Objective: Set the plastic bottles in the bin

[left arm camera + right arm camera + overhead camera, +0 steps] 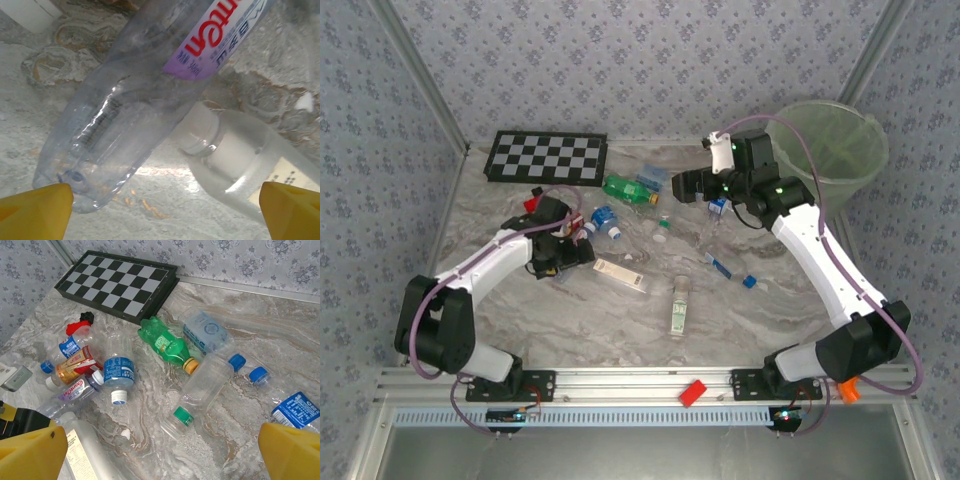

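Several plastic bottles lie scattered on the marble table. A green bottle lies near the chequered board. My left gripper is open and low over the table, with a clear purple-labelled bottle just ahead, its base next to the left fingertip. A frosted white bottle lies to that one's right. My right gripper hangs open above the pile, over a clear bottle with a green neck ring and a blue-labelled bottle. The pale-green bin stands at the far right corner.
The black-and-white chequered board lies at the back left. A red block sits on the front rail. More bottles lie mid-table, and a white-labelled one lies beside my left gripper. Patterned walls close in the table.
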`<state>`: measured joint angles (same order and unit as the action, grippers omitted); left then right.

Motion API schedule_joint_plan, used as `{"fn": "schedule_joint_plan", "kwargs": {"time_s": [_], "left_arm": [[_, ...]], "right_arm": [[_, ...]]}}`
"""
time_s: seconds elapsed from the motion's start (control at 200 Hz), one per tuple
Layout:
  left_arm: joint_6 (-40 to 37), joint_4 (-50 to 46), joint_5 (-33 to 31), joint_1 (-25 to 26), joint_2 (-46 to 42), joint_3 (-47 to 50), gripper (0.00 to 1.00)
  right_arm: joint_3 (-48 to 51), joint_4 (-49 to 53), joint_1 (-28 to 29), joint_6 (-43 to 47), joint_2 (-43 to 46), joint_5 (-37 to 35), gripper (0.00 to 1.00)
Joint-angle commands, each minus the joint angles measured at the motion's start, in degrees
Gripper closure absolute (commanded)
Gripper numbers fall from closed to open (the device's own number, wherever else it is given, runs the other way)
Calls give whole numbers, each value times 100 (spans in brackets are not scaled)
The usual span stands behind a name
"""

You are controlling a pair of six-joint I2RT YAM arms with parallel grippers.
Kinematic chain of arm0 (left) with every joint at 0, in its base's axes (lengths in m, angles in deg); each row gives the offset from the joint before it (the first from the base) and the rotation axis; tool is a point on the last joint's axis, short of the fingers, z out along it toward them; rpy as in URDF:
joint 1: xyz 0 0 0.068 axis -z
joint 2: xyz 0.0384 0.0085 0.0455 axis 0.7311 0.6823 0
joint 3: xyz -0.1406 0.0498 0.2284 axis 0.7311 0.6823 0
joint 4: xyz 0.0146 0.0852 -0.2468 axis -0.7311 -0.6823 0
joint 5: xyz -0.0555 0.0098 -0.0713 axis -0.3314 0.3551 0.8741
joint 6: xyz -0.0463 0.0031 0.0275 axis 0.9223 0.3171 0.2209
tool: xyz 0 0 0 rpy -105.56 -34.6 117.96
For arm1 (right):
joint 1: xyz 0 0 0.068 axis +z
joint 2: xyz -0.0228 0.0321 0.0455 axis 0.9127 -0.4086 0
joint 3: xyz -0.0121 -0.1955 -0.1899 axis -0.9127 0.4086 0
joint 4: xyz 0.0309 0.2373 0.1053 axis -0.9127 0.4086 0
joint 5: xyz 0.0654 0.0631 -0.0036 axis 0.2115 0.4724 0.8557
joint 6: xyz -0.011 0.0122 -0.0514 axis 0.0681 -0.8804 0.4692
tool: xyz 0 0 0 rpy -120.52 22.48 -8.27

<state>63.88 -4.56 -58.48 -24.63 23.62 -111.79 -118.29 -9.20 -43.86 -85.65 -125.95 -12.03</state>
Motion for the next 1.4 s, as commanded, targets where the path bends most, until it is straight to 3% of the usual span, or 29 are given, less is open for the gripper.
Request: {"fn": "schedule_joint_plan", "kwargs": {"time_s": [0.0,0.27,0.88,1.094,1.394], "left_arm": [[-441,-608,-605,50,150,-430,6],[-1094,-881,-1157,50,590,-767,13],[-1599,-547,-781,136,1724,-973,26],[-1630,-541,-790,206,1726,-1005,42],[-1596,-719,-963,355,1263,-1082,47]], "right_arm": [[-149,131,36,109,-4,81,0],[-337,346,34,101,-122,69,0],[-266,298,37,74,-141,87,0],[-277,343,30,74,-113,67,0],[-242,302,37,39,-87,94,0]]}}
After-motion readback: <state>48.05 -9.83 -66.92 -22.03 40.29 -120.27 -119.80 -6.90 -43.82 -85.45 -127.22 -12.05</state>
